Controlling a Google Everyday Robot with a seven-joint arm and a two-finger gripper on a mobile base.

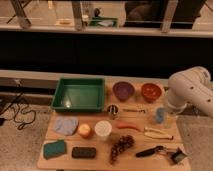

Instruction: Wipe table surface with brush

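The brush (150, 151) lies flat near the front right corner of the table surface (145, 161), its black handle pointing left and its small dark head (177, 156) at the right end. The white arm (189, 90) reaches in from the right over the table's right edge. My gripper (166, 116) hangs at the arm's lower end, above the right side of the table. It is behind the brush and well apart from it, mostly hidden by the arm.
A green tray (79, 94) stands at the back left, with a purple bowl (123, 90) and an orange bowl (151, 91) to its right. A metal cup (113, 109), blue cloth (66, 124), orange (85, 130), white cup (103, 129), teal sponge (54, 148), black block (83, 152), grapes (121, 145), red chili (127, 127) and yellow-handled utensil (157, 133) lie around.
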